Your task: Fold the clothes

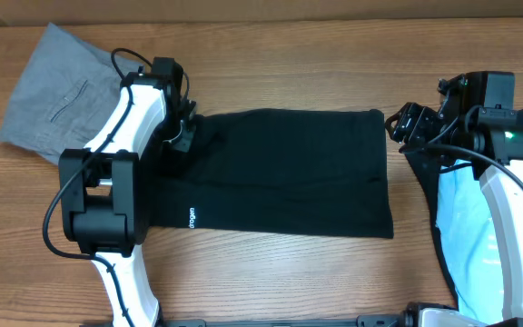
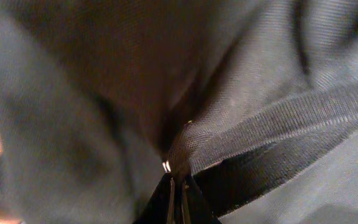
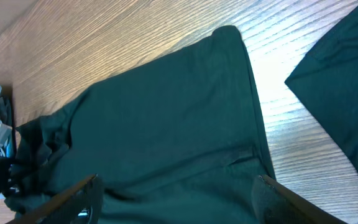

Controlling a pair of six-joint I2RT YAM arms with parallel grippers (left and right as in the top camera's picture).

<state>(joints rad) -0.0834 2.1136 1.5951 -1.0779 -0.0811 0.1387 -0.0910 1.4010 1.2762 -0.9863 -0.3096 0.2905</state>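
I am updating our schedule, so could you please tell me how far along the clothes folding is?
Looks done: the black shirt lies folded into a flat rectangle mid-table. In hand: the left fingers are shut on fabric at its far-left corner, while the right fingers hang open by its right edge. Left: probably another fold, then the grey trousers and the light blue tee.

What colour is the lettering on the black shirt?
White; the lettering shows best in the overhead view.

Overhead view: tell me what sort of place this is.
Probably a robot lab bench set up for folding practice, not a home. A left arm and right arm work at a wooden table, with a shirt spread flat and trousers lying aside.
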